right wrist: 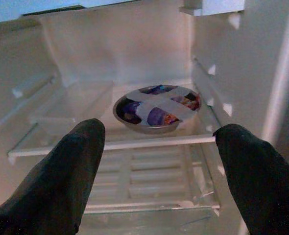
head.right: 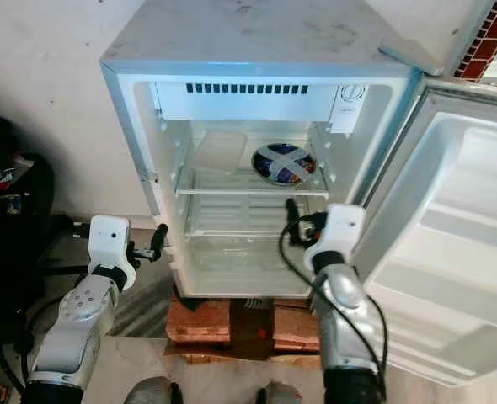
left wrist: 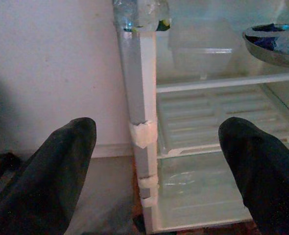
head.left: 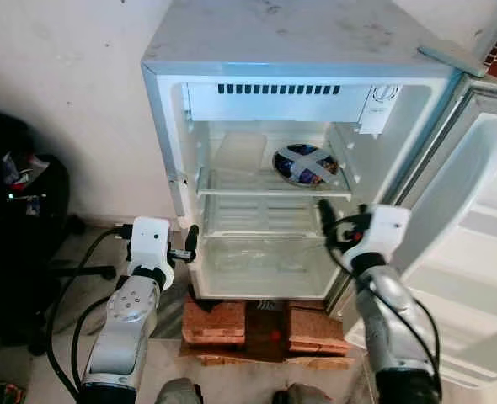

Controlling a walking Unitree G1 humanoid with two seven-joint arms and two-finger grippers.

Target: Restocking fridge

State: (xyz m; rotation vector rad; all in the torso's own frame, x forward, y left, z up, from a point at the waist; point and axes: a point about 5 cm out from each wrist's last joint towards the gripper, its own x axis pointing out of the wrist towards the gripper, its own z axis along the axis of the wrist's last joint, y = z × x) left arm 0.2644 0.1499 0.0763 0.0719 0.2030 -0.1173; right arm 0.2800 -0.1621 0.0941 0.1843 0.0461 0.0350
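A small white fridge [head.left: 299, 50] stands on red bricks [head.left: 219, 324] against a pale plaster wall, and its flat top is dusty and stained. Its door [head.left: 476, 244] is swung wide open on the robot's right, showing smooth moulded plastic shelves inside. In the cabinet, a clear shelf [head.left: 274, 192] with a white front strip crosses the upper part. On this shelf, toward the right side, sits a round metal bowl [head.left: 305, 164] with dark blue and purple contents, crossed on top by two pale strips of tape. Beside it, on the left, lies a flat translucent plastic box [head.left: 238, 151].

The right gripper [head.left: 326, 220] hovers just in front of the shelf, below the bowl, with its two black rounded fingers [right wrist: 61, 171] spread wide and holding nothing. The left gripper [head.left: 189, 244] is near the left front edge of the fridge, its fingers [left wrist: 46, 176] also spread apart and empty.
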